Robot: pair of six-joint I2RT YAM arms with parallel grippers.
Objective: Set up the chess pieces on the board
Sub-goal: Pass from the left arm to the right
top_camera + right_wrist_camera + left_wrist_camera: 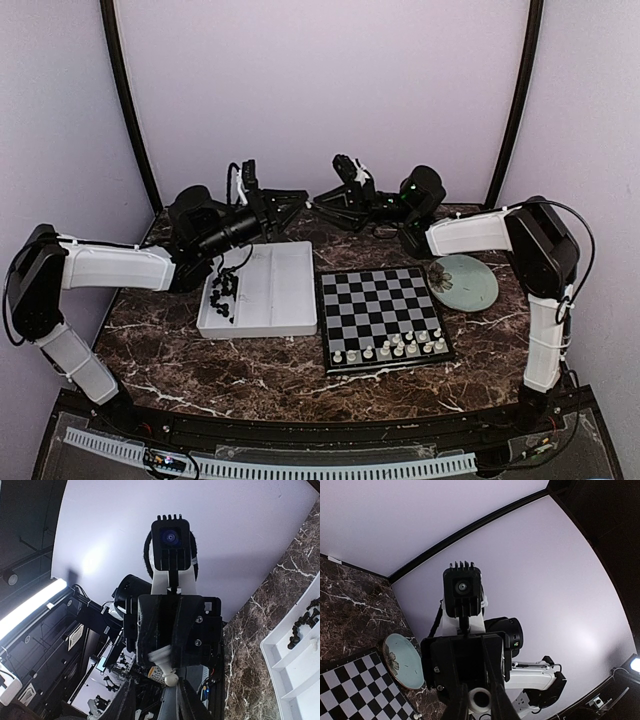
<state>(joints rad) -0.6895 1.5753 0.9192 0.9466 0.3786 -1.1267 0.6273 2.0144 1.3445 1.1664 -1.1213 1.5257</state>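
Currently: small white chess piece [480,699], mid-air beyond far edge of black-and-silver checked chessboard [383,318]; clamped in left pincer [296,202], right pincer [325,196] half-open around it. Risk: drop, if left releases before right closes.

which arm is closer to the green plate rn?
Right. The right arm runs its forearm just past the plate on its far side. The left arm is across the table, beyond the board and the white tray.

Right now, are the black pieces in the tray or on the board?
In the tray: black pieces heap at its left side; the board carries only white ones.
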